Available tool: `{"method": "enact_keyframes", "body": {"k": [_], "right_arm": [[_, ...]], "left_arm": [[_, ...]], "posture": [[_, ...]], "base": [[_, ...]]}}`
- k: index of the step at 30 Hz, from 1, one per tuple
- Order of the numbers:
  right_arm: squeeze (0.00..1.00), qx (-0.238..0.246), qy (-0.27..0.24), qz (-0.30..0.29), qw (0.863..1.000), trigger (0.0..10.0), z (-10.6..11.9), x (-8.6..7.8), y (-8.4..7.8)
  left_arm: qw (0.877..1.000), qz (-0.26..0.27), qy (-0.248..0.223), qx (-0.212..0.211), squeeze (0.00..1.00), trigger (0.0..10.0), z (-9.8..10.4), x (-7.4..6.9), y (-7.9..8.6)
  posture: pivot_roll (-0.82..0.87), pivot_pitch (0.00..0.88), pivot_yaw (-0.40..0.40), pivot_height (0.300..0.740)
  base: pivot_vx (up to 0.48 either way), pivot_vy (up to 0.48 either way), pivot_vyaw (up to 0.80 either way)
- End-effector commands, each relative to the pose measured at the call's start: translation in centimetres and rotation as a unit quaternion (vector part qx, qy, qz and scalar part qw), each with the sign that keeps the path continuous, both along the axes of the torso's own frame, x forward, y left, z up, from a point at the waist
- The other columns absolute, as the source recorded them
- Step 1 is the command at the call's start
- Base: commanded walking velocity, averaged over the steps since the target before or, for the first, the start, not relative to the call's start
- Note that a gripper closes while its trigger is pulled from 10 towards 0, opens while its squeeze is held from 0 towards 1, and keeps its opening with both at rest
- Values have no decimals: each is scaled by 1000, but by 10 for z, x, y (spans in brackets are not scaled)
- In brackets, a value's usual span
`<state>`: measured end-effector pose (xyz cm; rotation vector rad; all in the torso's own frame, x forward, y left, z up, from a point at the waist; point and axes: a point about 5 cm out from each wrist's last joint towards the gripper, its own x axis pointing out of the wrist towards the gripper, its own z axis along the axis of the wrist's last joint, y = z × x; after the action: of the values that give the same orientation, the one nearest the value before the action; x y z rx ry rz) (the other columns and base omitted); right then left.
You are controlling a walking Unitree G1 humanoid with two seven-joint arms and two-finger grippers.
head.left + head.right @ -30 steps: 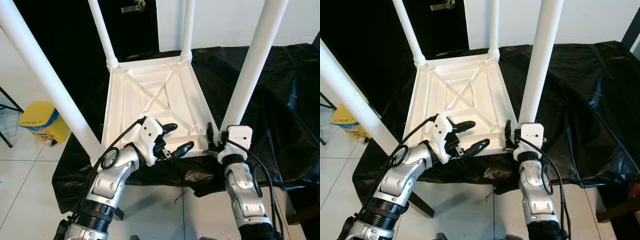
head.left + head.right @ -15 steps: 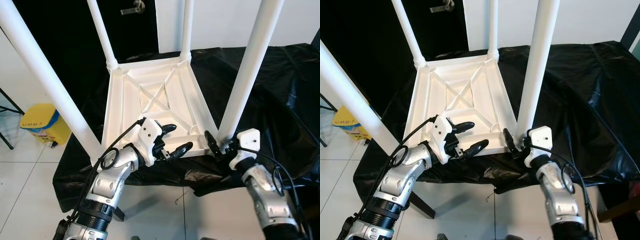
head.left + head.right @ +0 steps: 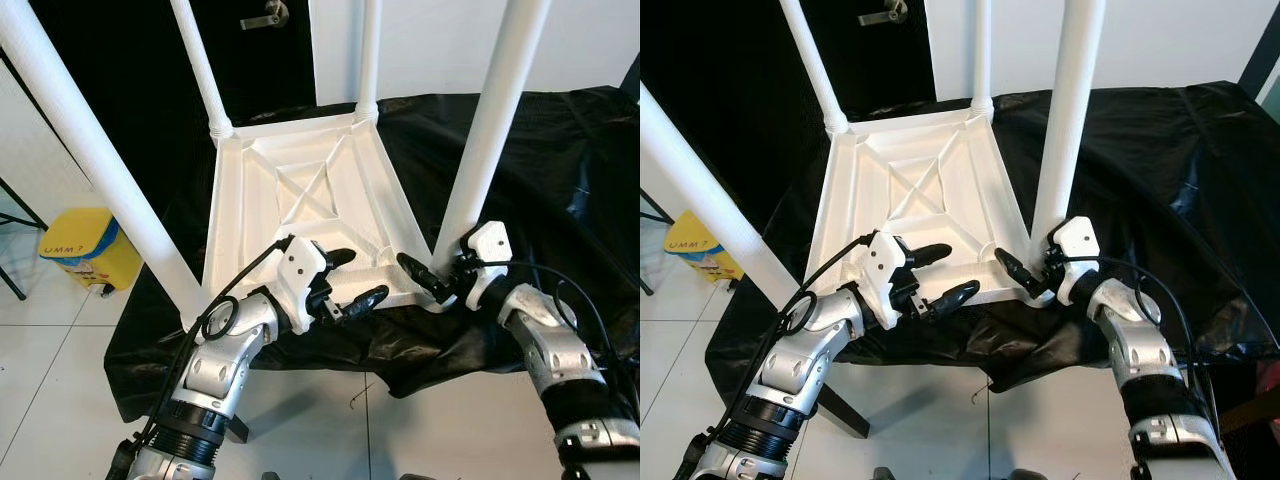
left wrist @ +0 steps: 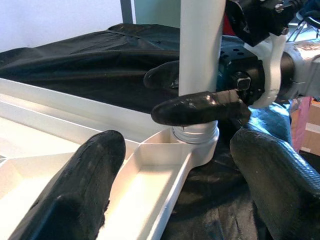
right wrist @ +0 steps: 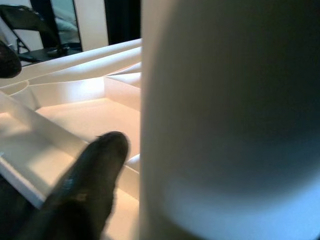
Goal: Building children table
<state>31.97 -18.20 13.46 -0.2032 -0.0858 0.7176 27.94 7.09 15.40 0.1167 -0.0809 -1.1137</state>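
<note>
The white children's table [image 3: 228,215] lies upside down on a black cloth, its four legs pointing up. My right gripper [image 3: 437,277] is open around the base of the near right leg [image 3: 487,125], one finger in front of it and one behind. The left wrist view has those fingers [image 4: 196,107] around the leg [image 4: 200,45] just above its socket. My left gripper [image 3: 350,278] is open at the table's near rim, a little left of that leg, with nothing between its fingers. In the right wrist view the leg [image 5: 230,125] looms close beside one finger [image 5: 95,170].
The black cloth [image 3: 560,170] covers the surface under the table and hangs over its near edge. A yellow bin [image 3: 80,245] stands on the tiled floor at the left. A dark door with a handle [image 3: 262,14] is behind.
My right arm has swung out to the right and its wrist has turned around the near right leg, so its fingers now reach leftward across the leg's base. The left arm has stayed put.
</note>
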Motion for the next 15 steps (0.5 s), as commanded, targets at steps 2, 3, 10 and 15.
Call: {"method": "enact_keyframes", "body": {"k": [2,3,10,15], "right_arm": [[0,-12,7,27,1000,2706,-2,2,10],[0,-16,11,32,999,0,-4,2,9],[0,-15,23,36,999,0,-7,2,3],[0,-8,27,21,999,10000,-9,1,0]], "left_arm": [[1000,18,1,7,0,10000,-2,0,3],[1000,22,1,6,0,10000,-2,0,4],[999,32,1,4,0,10000,-2,-2,6],[999,34,2,3,0,10000,-3,-3,6]], "posture": [[-68,26,26,740],[-63,27,21,740],[-53,31,10,740],[-57,33,12,740]], "base": [[0,0,0],[0,0,0],[0,0,0],[0,0,0]]}}
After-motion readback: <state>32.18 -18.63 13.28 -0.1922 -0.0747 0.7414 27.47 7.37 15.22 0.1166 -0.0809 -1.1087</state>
